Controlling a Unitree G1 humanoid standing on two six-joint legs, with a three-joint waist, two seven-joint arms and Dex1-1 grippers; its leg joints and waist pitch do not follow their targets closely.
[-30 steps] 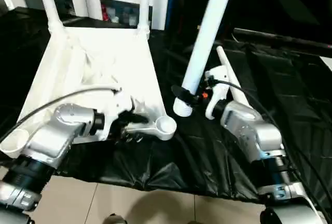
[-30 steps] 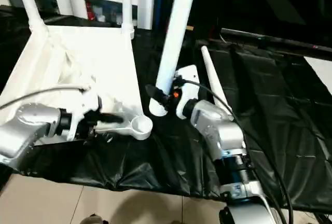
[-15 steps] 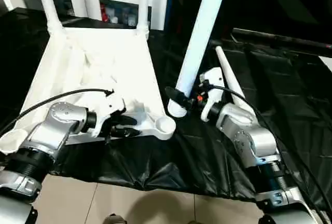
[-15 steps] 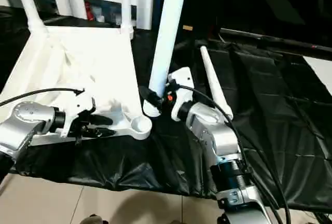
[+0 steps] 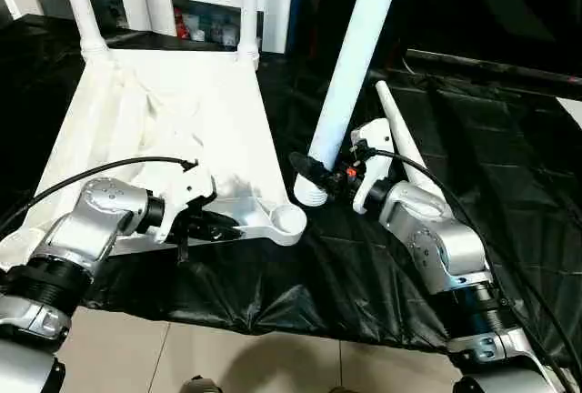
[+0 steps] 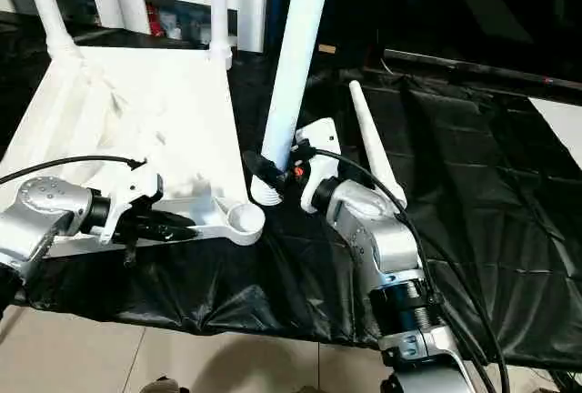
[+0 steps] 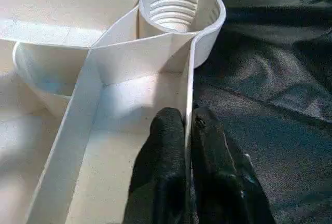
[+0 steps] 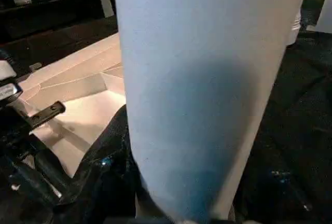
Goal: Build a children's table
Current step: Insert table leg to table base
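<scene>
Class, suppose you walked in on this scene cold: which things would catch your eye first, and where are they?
First, the upturned white table top on the black-covered work table, with two legs already standing in its far corners. Next, the right gripper holding a third leg upright just beside the empty near socket, while the left gripper pinches the top's rim nearby.

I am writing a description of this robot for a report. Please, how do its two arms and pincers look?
Both forearms are rounded silver metal with black ring joints. A thin black cable loops over each arm. The left pincer has two black fingers. The right pincer has a white housing with a small orange-red spot.
</scene>
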